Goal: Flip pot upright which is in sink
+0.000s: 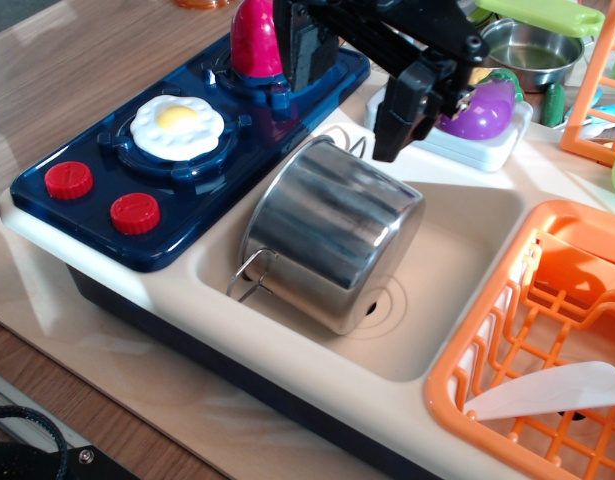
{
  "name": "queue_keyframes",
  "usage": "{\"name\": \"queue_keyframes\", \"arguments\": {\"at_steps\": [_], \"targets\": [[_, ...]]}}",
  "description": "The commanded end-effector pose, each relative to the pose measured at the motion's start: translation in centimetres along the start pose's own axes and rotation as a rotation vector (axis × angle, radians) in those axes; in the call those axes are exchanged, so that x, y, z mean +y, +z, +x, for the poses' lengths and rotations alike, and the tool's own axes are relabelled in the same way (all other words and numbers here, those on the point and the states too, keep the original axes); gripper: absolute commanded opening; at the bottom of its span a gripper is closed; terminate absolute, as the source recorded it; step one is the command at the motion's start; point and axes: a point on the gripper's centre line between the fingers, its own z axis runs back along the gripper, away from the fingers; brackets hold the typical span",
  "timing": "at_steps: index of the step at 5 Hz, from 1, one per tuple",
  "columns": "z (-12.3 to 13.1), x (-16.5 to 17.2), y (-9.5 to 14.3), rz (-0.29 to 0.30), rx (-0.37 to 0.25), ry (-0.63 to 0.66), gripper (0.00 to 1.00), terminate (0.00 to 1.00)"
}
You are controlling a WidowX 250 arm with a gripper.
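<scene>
We find the pot (332, 235) lying tilted in the sink (467, 290), its flat base turned toward the dish rack on the right and its rim toward the stove on the left, where a wire handle (252, 277) sticks out over the sink's edge. Our pincer (415, 115) hangs above the sink's back rim, just beyond the pot and apart from it; its fingers appear spread with nothing between them, though the dark parts blur together and we cannot be sure how wide. We judge this the approach step, with no grasp made yet. Next we would need to lower onto the rim or handle, close, then rotate the pot until its mouth faces up.
</scene>
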Motion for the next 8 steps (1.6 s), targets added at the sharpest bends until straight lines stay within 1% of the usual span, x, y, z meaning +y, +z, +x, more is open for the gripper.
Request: {"name": "queue_keyframes", "arguments": {"at_steps": [1,2,3,4,5,6,7,8], "targets": [[0.0,0.0,0.0,0.0,0.0,0.0,1.0,0.0],[-0.4,1.6,-0.8,-0.085,-0.016,-0.022,1.0,0.0],[-0.7,3.0,-2.1,-0.164,-0.051,-0.029,1.0,0.0],[-0.8,3.7,-3.4,-0.296,-0.063,-0.012,1.0,0.0],[-1.2,3.2,-4.5,-0.351,-0.065,0.025,1.0,0.0],[-1.0,3.2,-5.2,-0.414,-0.059,0.044,1.0,0.0],[-0.7,2.2,-5.9,-0.481,-0.042,0.107,1.0,0.0],[-0.1,0.7,-5.8,-0.521,-0.045,0.145,1.0,0.0]]}}
